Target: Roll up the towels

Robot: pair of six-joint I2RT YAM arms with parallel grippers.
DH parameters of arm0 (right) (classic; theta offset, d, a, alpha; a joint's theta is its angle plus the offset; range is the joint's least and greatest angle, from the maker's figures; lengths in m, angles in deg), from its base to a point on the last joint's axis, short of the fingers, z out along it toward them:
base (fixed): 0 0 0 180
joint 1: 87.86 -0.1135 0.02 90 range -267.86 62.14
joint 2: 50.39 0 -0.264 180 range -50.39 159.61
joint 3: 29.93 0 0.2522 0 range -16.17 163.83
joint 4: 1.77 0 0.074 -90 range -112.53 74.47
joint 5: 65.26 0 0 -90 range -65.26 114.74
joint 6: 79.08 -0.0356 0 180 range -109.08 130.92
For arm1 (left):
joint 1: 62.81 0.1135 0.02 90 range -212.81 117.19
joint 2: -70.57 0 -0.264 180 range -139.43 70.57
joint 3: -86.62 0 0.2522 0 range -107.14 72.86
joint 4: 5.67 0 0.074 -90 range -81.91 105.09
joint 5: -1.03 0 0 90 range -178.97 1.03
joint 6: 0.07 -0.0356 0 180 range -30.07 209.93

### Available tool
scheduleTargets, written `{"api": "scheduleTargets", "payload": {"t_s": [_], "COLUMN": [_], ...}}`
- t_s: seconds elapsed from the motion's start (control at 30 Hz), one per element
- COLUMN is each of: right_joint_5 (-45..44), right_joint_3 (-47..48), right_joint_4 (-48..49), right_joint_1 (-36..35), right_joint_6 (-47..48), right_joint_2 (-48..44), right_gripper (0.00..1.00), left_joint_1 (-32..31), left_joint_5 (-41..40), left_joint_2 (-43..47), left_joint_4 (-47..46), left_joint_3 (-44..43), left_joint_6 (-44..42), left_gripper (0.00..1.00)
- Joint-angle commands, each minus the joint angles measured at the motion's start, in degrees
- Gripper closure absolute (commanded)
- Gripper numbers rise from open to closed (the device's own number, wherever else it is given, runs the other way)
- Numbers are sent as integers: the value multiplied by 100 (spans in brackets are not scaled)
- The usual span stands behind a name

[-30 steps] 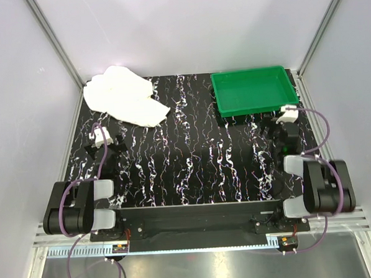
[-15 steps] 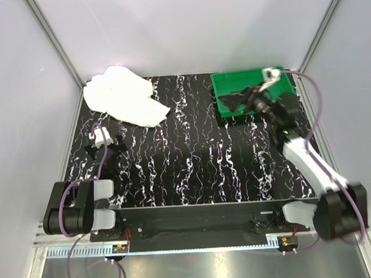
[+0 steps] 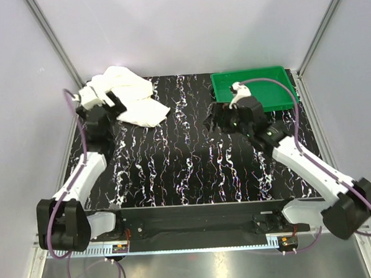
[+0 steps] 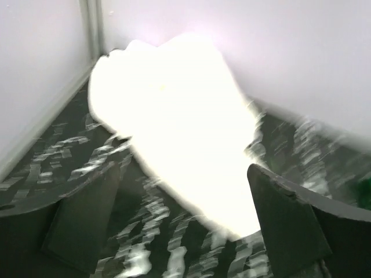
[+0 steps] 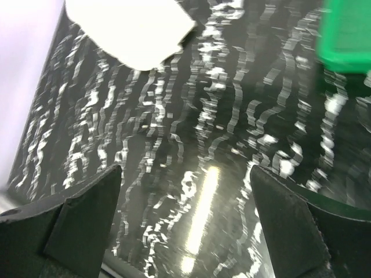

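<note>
My left gripper (image 3: 114,103) sits at the near edge of the towels (image 3: 133,95), jaws wide apart and holding nothing. The right gripper (image 3: 219,120) hangs just as open over the table (image 3: 175,170) beside the green tray (image 3: 283,104), well apart from the cloth. The towels lie heaped in the far-left corner, white, soft and lumpy, with a flatter flap poking toward the middle (my left wrist view blows them out to glare, so no weave shows). To roll well, I judge I must pinch a single edge, drag one towel onto the glossy marbled black top and spread it flat.
</note>
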Motion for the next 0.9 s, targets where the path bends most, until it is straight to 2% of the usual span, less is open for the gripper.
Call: {"api": "scheduleTargets", "payload": {"t_s": [0.0, 0.03, 0.07, 0.13, 0.3, 0.5, 0.73, 0.87], "right_joint_5": [-655, -532, -287, -144, -118, 146, 269, 392], "right_joint_3": [-521, -574, -618, -680, -1286, -1436, -1655, -1787], "right_joint_4": [-263, -288, -341, -491, -316, -315, -52, 107], "right_joint_1": [18, 18, 18, 18, 18, 27, 19, 18], "right_joint_6": [-188, -275, -337, -512, -707, -505, -496, -505], "right_joint_2": [-510, -537, -519, -449, -580, -362, -133, 17], "right_gripper": [0, 0, 0, 0, 0, 0, 0, 0], "left_joint_1": [285, 408, 409, 400, 444, 418, -3, -180], "left_joint_5": [205, 602, 745, 659, 641, 1018, 862, 694], "left_joint_2": [-266, -808, -1118, -1942, -3263, -4775, -6084, -6745], "left_joint_4": [1517, 1602, 2169, 2630, 3386, 3739, 3765, 3897], "left_joint_3": [-753, -1086, -2029, -2808, -4898, -6194, -7293, -8293], "left_joint_6": [1800, 1676, 1631, 1491, 1253, 1305, 1332, 1358], "left_gripper": [1, 1, 1, 1, 1, 1, 1, 1]}}
